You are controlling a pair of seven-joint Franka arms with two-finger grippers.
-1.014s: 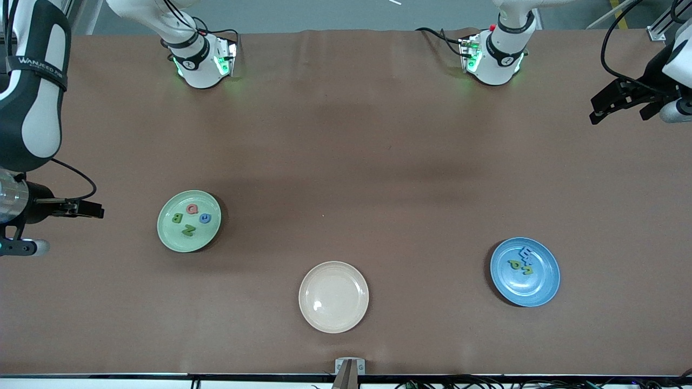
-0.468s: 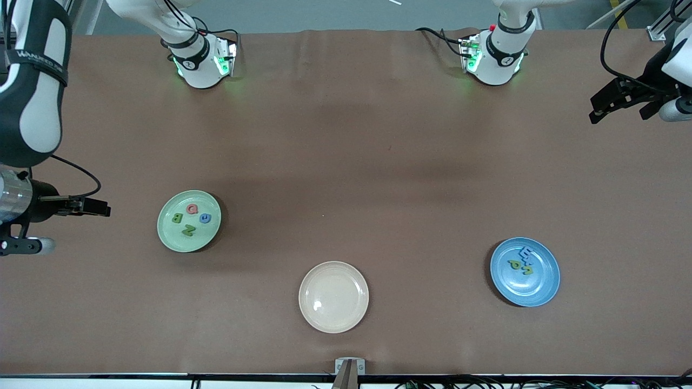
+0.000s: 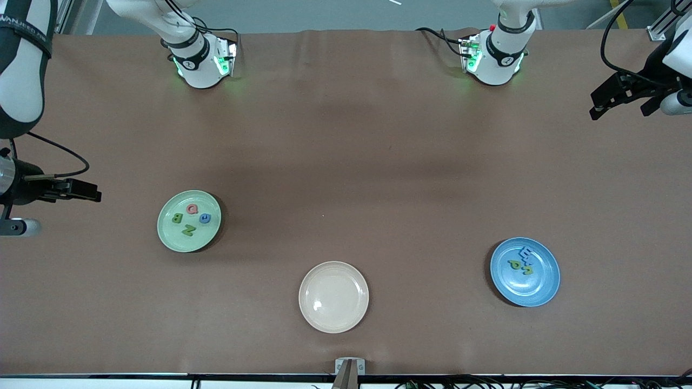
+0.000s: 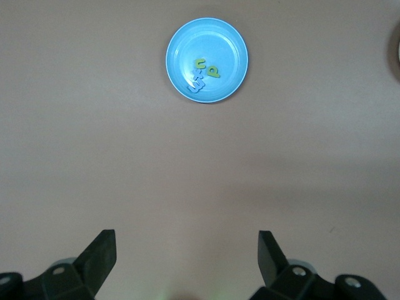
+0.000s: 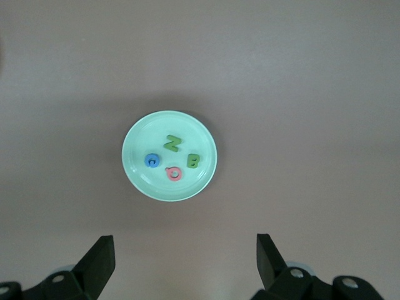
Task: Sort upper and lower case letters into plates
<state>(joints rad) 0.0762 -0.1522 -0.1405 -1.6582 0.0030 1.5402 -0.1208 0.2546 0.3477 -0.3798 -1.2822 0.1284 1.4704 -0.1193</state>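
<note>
The mint green plate [image 3: 201, 237] lies toward the right arm's end and holds a red Q [image 3: 191, 209], green B [image 3: 177, 219], blue C [image 3: 205, 218] and green N [image 3: 188, 230]. The right wrist view shows it [image 5: 150, 134] too. The blue plate [image 3: 527, 292] lies toward the left arm's end and holds a green p [image 3: 515, 264], a green u [image 3: 528, 270] and blue letters [image 3: 525, 252]. The left wrist view shows it [image 4: 187, 44] too. My right gripper [image 3: 96, 193] is open and empty, off to the side of the mint plate. My left gripper [image 3: 593, 111] is open and empty, high over the table's end.
An empty cream-beige plate [image 3: 333, 296] lies mid-table, nearest the front camera. The two arm bases [image 3: 200, 59] [image 3: 494, 56] stand along the table's edge farthest from the front camera. A small metal bracket [image 3: 350, 366] sits at the edge nearest the front camera.
My right gripper has drifted a little away from the mint plate. My left gripper has shifted slightly. The plates and letters have not moved.
</note>
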